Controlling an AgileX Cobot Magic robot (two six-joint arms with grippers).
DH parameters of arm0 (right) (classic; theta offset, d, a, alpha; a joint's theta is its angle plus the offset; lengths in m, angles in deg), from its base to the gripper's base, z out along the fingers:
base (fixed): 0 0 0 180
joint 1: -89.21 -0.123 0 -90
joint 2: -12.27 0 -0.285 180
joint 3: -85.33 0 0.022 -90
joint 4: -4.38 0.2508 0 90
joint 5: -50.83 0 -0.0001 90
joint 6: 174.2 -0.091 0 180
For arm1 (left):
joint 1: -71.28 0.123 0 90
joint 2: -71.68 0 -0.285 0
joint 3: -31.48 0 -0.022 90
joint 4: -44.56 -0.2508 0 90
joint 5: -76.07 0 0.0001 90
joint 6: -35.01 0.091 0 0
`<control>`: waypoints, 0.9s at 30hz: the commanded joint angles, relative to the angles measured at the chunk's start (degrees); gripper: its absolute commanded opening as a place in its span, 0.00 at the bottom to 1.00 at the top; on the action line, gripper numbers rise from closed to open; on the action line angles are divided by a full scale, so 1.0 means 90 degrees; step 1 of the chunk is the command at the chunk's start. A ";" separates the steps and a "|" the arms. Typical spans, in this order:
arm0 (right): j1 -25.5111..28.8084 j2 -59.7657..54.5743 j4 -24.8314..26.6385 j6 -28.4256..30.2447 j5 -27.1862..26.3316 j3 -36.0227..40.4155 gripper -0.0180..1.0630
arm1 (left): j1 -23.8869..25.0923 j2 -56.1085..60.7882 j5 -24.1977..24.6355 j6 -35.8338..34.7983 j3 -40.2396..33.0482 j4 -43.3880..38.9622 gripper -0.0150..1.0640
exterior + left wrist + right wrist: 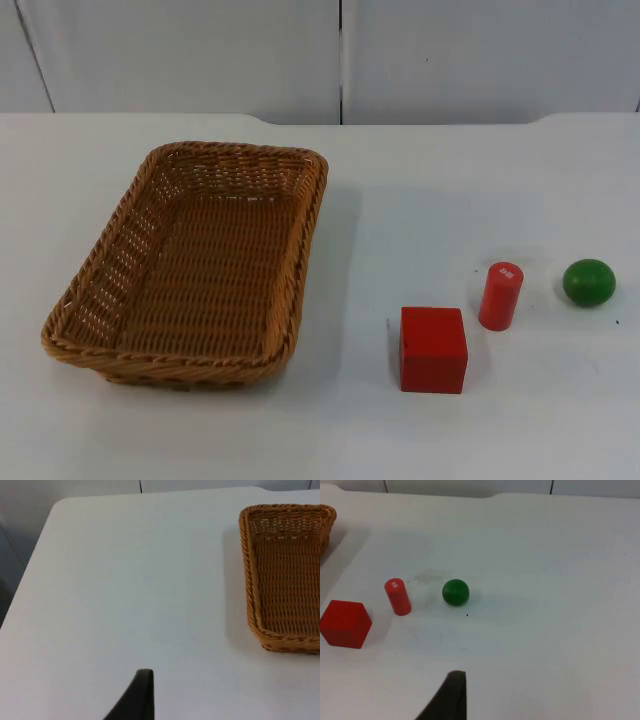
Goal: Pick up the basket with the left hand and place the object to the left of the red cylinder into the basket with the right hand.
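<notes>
A brown wicker basket [303,250] sits on the left half of the white table with nothing inside; its rim [246,570] also appears in the left wrist view. A red cube [433,348] lies just left of the upright red cylinder [500,296]. A green ball [588,282] rests to the cylinder's right. My left gripper [141,697] hovers over bare table, well apart from the basket. My right gripper [451,696] hangs above the table short of the cube [345,623], cylinder [398,597] and ball [455,592]. The left arm is moving; the right arm waits.
The grey partition wall [340,55] closes off the table's far edge. The table's left edge [30,565] falls away beside the left gripper. A strip of bare white table [360,250] separates the basket from the three small objects.
</notes>
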 commanded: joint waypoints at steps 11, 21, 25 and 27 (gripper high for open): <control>0.0039 0.0024 -0.0036 -0.0005 -0.0058 -0.0006 0.99 | -0.0030 -0.0694 -0.0568 -0.0038 0.0675 0.0009 0.99; 0.0039 0.0024 -0.0047 -0.0019 -0.0058 -0.0006 0.99 | -0.0030 -0.1184 -0.0667 -0.0038 0.0754 0.0275 0.99; 0.0039 0.0024 -0.0047 -0.0019 -0.0058 -0.0006 0.99 | -0.0030 -0.1367 -0.0710 -0.0038 0.0754 0.0523 0.99; 0.0039 0.0024 -0.0047 -0.0019 -0.0058 -0.0006 0.99 | -0.0030 -0.1489 -0.0848 -0.0038 0.0754 0.0665 0.99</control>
